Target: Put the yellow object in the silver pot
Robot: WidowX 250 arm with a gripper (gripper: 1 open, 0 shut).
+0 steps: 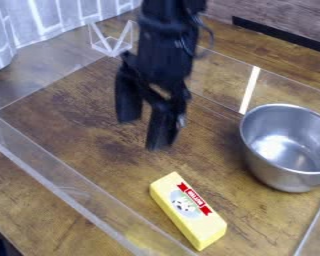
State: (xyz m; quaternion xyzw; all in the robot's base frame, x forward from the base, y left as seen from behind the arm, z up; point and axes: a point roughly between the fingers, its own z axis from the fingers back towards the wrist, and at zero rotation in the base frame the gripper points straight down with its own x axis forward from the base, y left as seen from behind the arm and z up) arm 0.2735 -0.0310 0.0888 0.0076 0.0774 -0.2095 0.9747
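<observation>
The yellow object [187,209], a small block with a red-and-white label on top, lies on the wooden table near the front edge. The silver pot [288,147] stands empty at the right. My black gripper [145,122] hangs open above the table's middle, fingers pointing down with nothing between them, up and to the left of the yellow block and apart from it. One of its fingertips [157,136] is blurred.
Clear plastic walls [43,170] fence the wooden table on the left, front and right. A clear plastic corner piece sits at the back behind the arm.
</observation>
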